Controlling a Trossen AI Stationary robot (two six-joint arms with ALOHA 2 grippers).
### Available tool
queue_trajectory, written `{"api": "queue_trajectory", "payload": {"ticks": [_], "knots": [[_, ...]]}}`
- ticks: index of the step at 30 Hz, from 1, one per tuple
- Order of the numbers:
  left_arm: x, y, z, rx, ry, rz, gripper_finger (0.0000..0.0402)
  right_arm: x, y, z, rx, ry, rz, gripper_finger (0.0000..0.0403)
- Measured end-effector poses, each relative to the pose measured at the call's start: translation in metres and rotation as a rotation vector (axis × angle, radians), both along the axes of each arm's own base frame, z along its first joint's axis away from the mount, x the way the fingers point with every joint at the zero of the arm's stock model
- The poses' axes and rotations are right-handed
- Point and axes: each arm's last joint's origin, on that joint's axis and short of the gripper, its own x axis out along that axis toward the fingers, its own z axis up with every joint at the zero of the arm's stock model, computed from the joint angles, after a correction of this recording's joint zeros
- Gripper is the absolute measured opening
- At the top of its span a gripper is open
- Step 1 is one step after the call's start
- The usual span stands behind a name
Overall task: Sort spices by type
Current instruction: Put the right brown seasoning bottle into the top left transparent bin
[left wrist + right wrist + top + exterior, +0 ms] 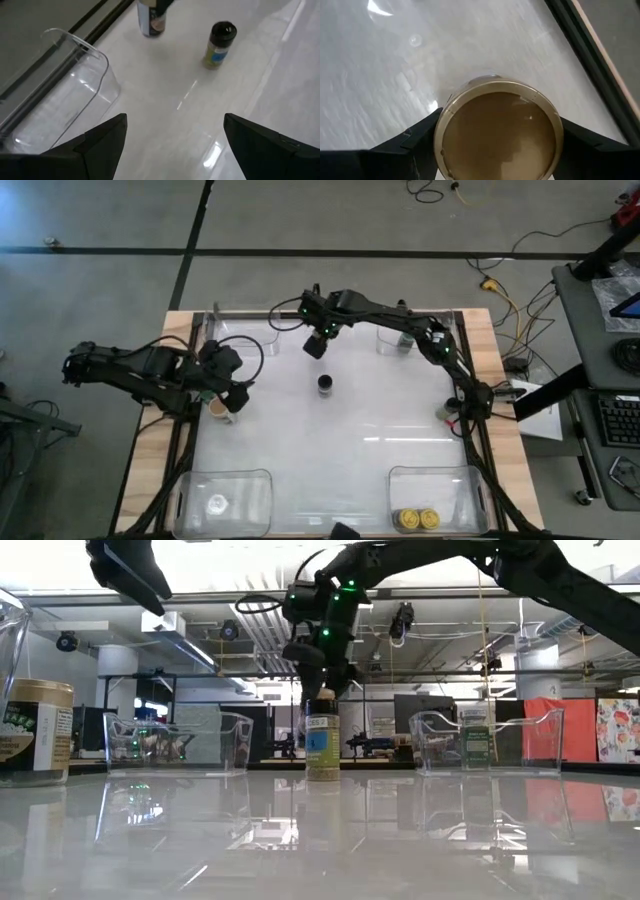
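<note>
My right gripper point(318, 343) reaches to the table's far middle and is shut on a tan-lidded spice jar point(497, 135), which also shows in the left wrist view as a labelled jar point(150, 22). A black-lidded jar point(326, 385) stands upright on the table just nearer than it. My left gripper point(230, 388) hovers open at the left with nothing between its fingers. Beside it a second tan-lidded jar point(215, 409) stands on its base. Two yellow-lidded jars point(418, 520) sit in the near right tub. A green-labelled jar point(477, 743) stands in the far right tub. My right gripper has the jar between its two fingers, one on each opposite side at the lid's rim point(442, 137). The fingers come from above, slanting steeply down. The jar stays upright, lid up. The lid hides its body, so I cannot tell whether its base is off the table.
Clear plastic tubs stand at the four corners: far left point(240, 340), far right point(400, 340), near left point(225, 500) with a small whitish thing in it, near right point(440, 480). The glossy white tabletop between them has a black-lidded jar in the middle.
</note>
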Motion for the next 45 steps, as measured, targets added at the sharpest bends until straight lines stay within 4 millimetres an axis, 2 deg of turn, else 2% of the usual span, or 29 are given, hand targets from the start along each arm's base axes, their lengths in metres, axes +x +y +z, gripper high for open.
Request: {"api": "queue_trajectory", "payload": {"ticks": [6, 11, 17, 24, 32, 36, 45], "knots": [[0.004, 0.000, 0.001, 0.020, -0.030, 0.027, 0.0316, 0.006, 0.007, -0.002, -0.063, 0.012, 0.190, 0.0271], [0.011, -0.001, 0.000, 0.022, -0.042, 0.031, 0.0316, 0.011, 0.010, -0.011, -0.017, -0.007, 0.240, 0.0275], [0.014, -0.002, -0.002, 0.011, -0.045, 0.046, 0.0316, 0.022, 0.027, -0.025, -0.006, 0.014, 0.315, 0.0271], [0.015, -0.002, -0.003, -0.003, -0.055, 0.069, 0.0316, 0.027, 0.039, -0.032, -0.012, 0.023, 0.364, 0.0296], [0.020, -0.003, -0.004, 0.002, -0.057, 0.054, 0.0316, 0.028, 0.043, -0.033, -0.007, 0.019, 0.355, 0.0317], [0.022, -0.003, -0.001, 0.008, -0.076, 0.019, 0.0316, 0.029, 0.044, -0.028, -0.007, 0.000, 0.335, 0.0333], [0.024, -0.002, 0.000, 0.022, -0.081, 0.002, 0.0316, 0.021, 0.048, 0.004, -0.009, -0.060, 0.286, 0.0353]]}}
